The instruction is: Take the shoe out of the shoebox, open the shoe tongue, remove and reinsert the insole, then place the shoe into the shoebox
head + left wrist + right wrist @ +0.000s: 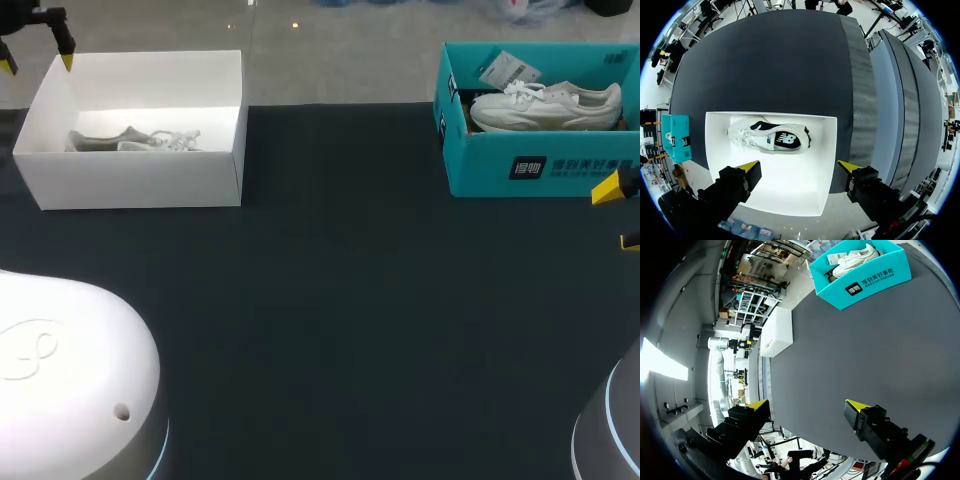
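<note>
A white shoebox (140,180) stands at the table's far left with a white and black shoe (772,139) lying on its side inside it. My left gripper (38,62) hangs open above that box's far left corner; in the left wrist view the left gripper (800,167) has the box floor (790,185) under it and nothing between its fingers. A teal shoebox (540,165) at the far right holds a white shoe (545,105) and a paper tag. My right gripper (618,215) stands open just in front of the teal box, empty; the teal box (860,275) lies well ahead of it.
The dark table top (340,300) stretches between the two boxes and toward the near edge. My arms' white bases (70,370) fill the near left and near right corners (610,430). The teal box (677,137) shows beside the white box.
</note>
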